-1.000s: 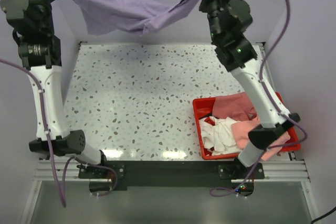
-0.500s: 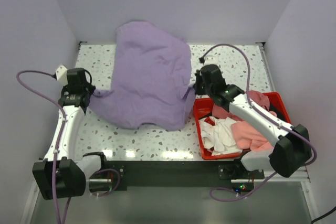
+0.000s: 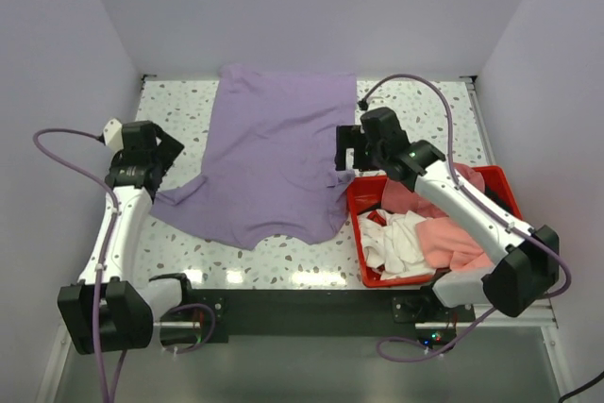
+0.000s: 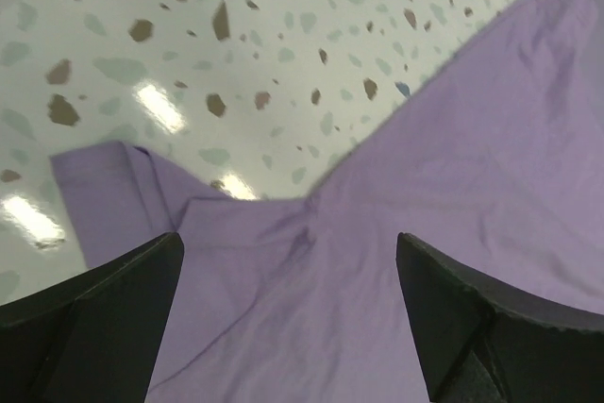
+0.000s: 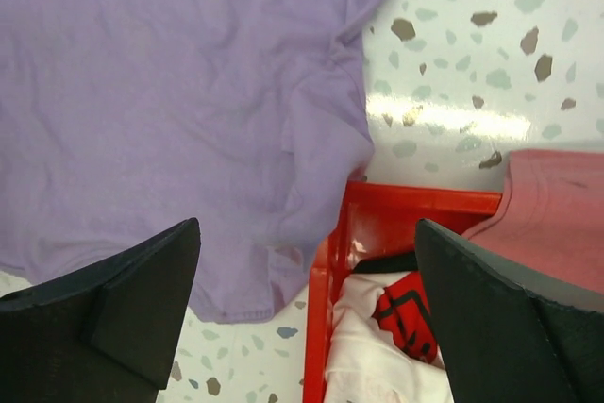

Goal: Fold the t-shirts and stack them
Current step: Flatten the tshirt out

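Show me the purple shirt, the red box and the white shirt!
purple shirt [image 3: 274,158]: top view, middle of its body.
red box [image 3: 356,224]: top view, its left wall.
white shirt [image 3: 396,243]: top view, crumpled middle.

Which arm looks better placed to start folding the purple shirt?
Probably left: the left gripper hangs open over the sleeve of the shirt; by the right gripper, the shirt crowds the red bin.

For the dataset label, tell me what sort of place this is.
Probably a robot lab test cell: plain walls box in a speckled table, two arms are bolted at its edge, and a lavender t-shirt and red bin lie on it.
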Robot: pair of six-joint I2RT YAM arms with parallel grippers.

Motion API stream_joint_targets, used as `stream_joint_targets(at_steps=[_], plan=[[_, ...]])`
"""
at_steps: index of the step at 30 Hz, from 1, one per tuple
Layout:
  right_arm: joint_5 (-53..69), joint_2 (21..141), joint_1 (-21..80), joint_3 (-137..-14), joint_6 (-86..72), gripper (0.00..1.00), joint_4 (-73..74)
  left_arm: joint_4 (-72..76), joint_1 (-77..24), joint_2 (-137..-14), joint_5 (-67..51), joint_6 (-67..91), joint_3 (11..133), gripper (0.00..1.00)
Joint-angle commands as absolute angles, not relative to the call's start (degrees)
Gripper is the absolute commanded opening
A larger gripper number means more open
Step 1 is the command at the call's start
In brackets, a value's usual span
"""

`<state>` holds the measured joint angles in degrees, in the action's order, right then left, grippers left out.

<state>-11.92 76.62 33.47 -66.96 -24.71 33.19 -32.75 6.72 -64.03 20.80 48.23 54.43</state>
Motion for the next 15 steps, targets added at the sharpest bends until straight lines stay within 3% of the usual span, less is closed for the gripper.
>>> stream_joint_targets(at_steps=[1,7,15], plan=[[-8.2,79.4,33.6,-73.0,-21.1,0.99,31.6,-23.4,4.3,-63.0,6.1,46.6,49.4,1.00],[-0.9,87.9,33.6,-79.0,-18.3,0.99,26.7,-21.0,-7.9,-64.9,6.8,47.7,42.4,1.00],[0.4,106.6,35.7,-90.9,-15.0,0.99,30.6,-17.1,-8.3,-70.1,5.6,47.8,35.9,1.00]])
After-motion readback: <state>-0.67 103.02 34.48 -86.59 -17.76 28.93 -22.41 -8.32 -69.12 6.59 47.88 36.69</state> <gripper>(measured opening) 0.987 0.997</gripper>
